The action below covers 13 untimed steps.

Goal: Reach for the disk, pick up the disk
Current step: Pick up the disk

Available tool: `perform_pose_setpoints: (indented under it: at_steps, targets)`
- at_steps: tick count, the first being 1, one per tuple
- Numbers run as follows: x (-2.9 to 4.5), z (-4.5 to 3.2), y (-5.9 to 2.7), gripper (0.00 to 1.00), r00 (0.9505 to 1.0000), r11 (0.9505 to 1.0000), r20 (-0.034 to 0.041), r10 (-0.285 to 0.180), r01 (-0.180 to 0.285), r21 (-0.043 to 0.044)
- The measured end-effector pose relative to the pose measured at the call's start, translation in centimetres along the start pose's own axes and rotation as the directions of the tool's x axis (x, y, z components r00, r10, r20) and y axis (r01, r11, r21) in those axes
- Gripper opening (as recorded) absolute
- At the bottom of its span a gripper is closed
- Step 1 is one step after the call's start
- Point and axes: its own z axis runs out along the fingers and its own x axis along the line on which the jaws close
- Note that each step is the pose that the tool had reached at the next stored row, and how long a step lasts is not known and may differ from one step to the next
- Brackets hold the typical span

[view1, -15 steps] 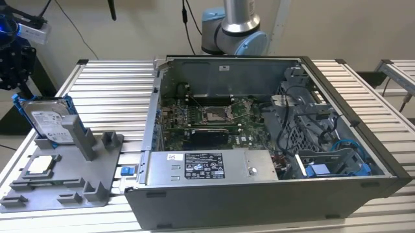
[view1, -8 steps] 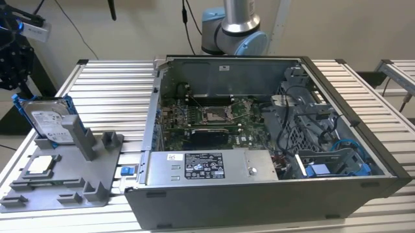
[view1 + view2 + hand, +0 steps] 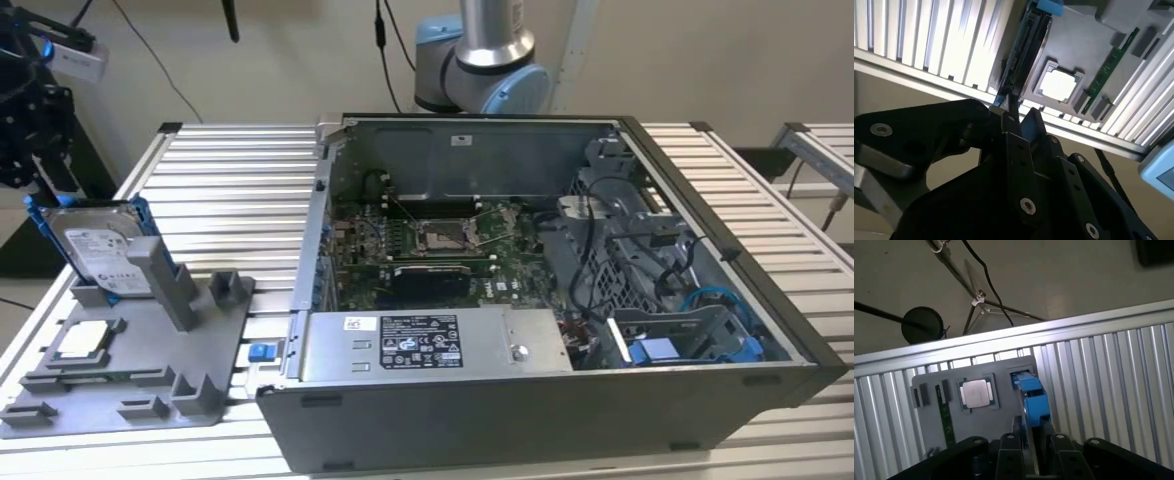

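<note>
The disk (image 3: pixel 100 250), silver-grey with a white label and blue side rails, stands upright on edge in a grey holder (image 3: pixel 147 385) at the exterior view's left. My black gripper (image 3: pixel 51 185) comes down on its upper far corner. In both wrist views the disk (image 3: pixel 1031 395) (image 3: pixel 1026 50) runs edge-on away from my fingers. The gripper (image 3: pixel 1034 452) (image 3: pixel 1021 119) has one finger at each face and is open around the disk, which still sits in the holder.
A small square silver chip (image 3: pixel 83 340) (image 3: pixel 976 393) (image 3: pixel 1059 84) lies in the holder beside the disk, with a green memory stick (image 3: pixel 945 422) next to it. An open computer case (image 3: pixel 534 420) stands at the exterior view's right on the ribbed metal table (image 3: pixel 227 180).
</note>
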Motion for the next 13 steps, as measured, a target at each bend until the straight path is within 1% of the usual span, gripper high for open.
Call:
perform_pose_setpoints:
  at_steps: [2, 5, 7, 10, 13]
  targets:
    - [-0.15, 0.08, 0.04, 1.0, 0.9998, 0.9998, -0.0004, -0.018, 0.018, 0.0006]
    - [-0.24, 0.21, 0.06, 1.0, 0.9984, 0.9984, -0.0017, -0.056, 0.056, 0.0008]
    - [-0.25, 0.41, 0.05, 1.0, 0.9959, 0.9959, -0.0031, -0.091, 0.091, 0.0006]
    - [-0.25, 0.89, 0.07, 1.0, 0.9905, 0.9905, -0.0046, -0.137, 0.137, 0.0005]
    - [-0.19, 1.43, 0.39, 1.0, 0.9879, 0.9879, -0.0054, -0.155, 0.155, 0.0007]
